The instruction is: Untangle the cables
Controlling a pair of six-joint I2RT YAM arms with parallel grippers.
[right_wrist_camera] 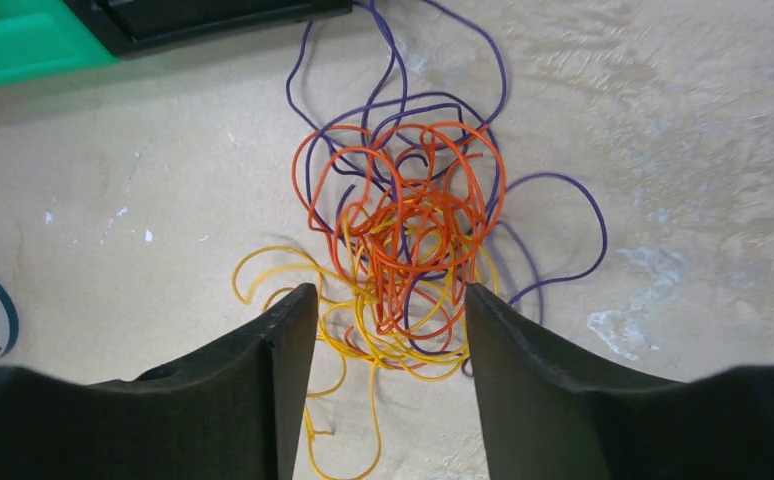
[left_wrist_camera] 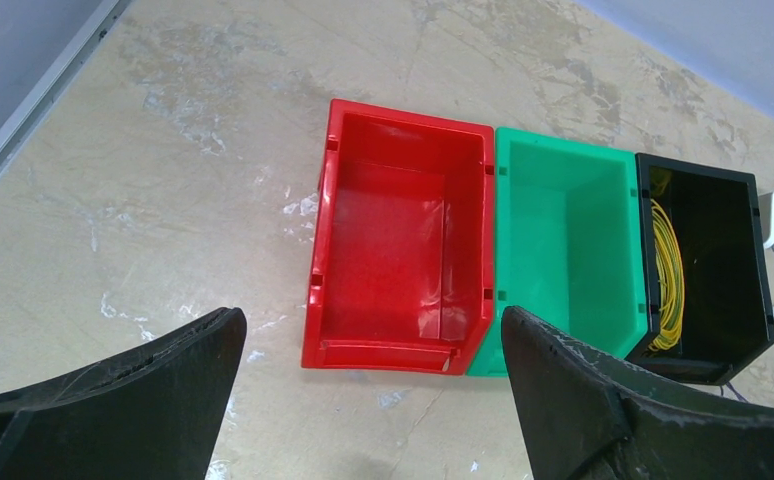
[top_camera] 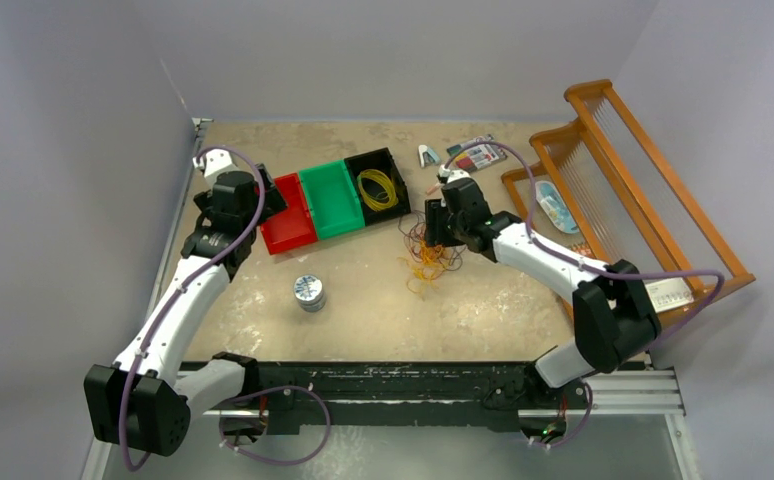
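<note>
A tangle of thin cables (top_camera: 428,255) lies on the table right of the bins. In the right wrist view it shows orange loops (right_wrist_camera: 413,210), yellow loops (right_wrist_camera: 293,270) and dark purple loops (right_wrist_camera: 563,180), all intertwined. My right gripper (top_camera: 433,235) hovers just over the tangle, open, its jaws (right_wrist_camera: 388,295) straddling the tangle's near edge and gripping nothing. A separate yellow coil (top_camera: 378,188) lies in the black bin (left_wrist_camera: 703,175), and also shows in the left wrist view (left_wrist_camera: 668,270). My left gripper (top_camera: 263,205) is open and empty (left_wrist_camera: 371,315) at the left side of the red bin (left_wrist_camera: 408,115).
The red bin (top_camera: 288,225), green bin (top_camera: 330,200) and black bin (top_camera: 373,160) stand side by side; the red and green ones are empty. A small round tin (top_camera: 309,293) stands in front of them. A marker pack (top_camera: 478,155) and a wooden rack (top_camera: 643,180) are at the back right.
</note>
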